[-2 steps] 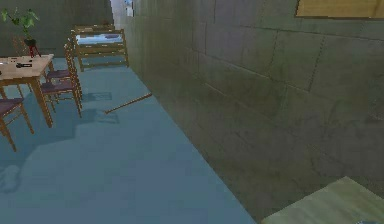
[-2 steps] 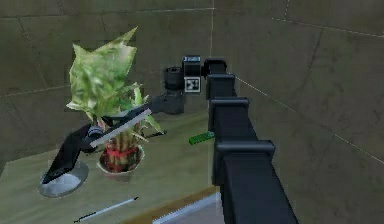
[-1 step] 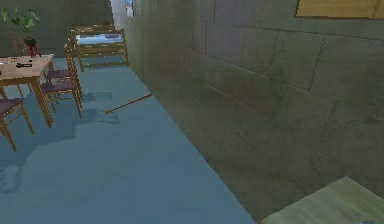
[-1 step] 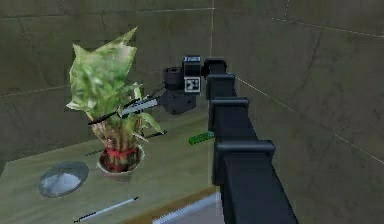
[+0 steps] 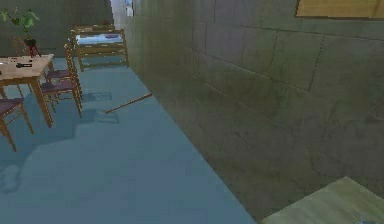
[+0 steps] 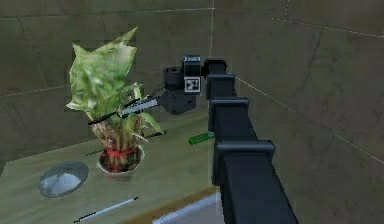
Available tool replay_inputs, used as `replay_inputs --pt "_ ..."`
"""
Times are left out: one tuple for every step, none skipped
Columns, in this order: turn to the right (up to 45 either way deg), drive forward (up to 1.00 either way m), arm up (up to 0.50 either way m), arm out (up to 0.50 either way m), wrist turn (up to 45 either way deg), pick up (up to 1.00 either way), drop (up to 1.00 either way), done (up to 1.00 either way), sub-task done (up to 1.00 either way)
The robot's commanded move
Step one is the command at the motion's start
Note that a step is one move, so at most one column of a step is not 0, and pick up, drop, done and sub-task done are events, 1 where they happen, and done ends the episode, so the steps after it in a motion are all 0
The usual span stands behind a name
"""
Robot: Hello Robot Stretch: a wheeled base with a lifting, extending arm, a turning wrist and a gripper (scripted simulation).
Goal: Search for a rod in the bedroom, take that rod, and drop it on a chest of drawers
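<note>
A long thin brown rod (image 5: 128,103) lies on the blue floor with its far end against the grey wall (image 5: 250,90). In the arm side view my arm (image 6: 235,150) reaches out over a wooden tabletop (image 6: 30,195). My gripper (image 6: 133,106) points left into the leaves of a potted plant (image 6: 108,85) in a reddish pot (image 6: 120,160). With the plant standing right behind the fingers, I cannot tell whether the gripper holds anything. A thin grey stick (image 6: 105,209) lies near the table's front edge.
A grey dish (image 6: 63,180) and a small green thing (image 6: 202,137) lie on the tabletop. At the forward view's left stand a dining table (image 5: 25,72), wooden chairs (image 5: 62,85) and a plant (image 5: 20,25), with a shelf unit (image 5: 100,45) behind. Blue floor (image 5: 110,170) stretches ahead.
</note>
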Motion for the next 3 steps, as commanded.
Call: replay_inputs --pt "0.0 0.0 0.0 0.0 0.0 0.0 1.0 0.0 0.0" --pt "0.0 0.0 0.0 -0.1 0.0 0.0 0.0 0.0 0.0" --pt "0.0 0.0 0.0 0.0 0.0 0.0 0.0 1.0 0.0"
